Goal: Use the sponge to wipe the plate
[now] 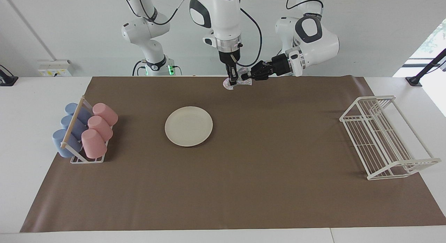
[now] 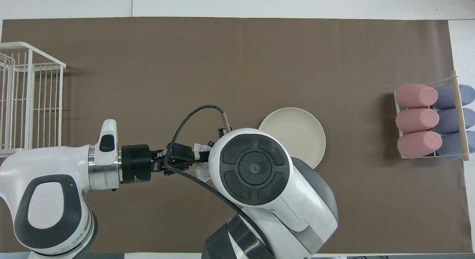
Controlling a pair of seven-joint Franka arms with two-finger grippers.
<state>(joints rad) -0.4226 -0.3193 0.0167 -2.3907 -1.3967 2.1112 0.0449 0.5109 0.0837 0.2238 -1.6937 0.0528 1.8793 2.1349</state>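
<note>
Brown paper covers the table (image 1: 244, 187). Up in the air at its twelve-o'clock edge in the facing view, the sponge (image 1: 244, 81) is pinched by both the right gripper (image 1: 232, 80) and the left gripper (image 1: 248, 76). Toward nine o'clock lies the plate (image 1: 188, 126).

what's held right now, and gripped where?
The sponge, in the air over the mat's edge nearest the robots. The right gripper pinches it from above; the left gripper is shut on its side toward the left arm's end. The plate lies untouched.
</note>
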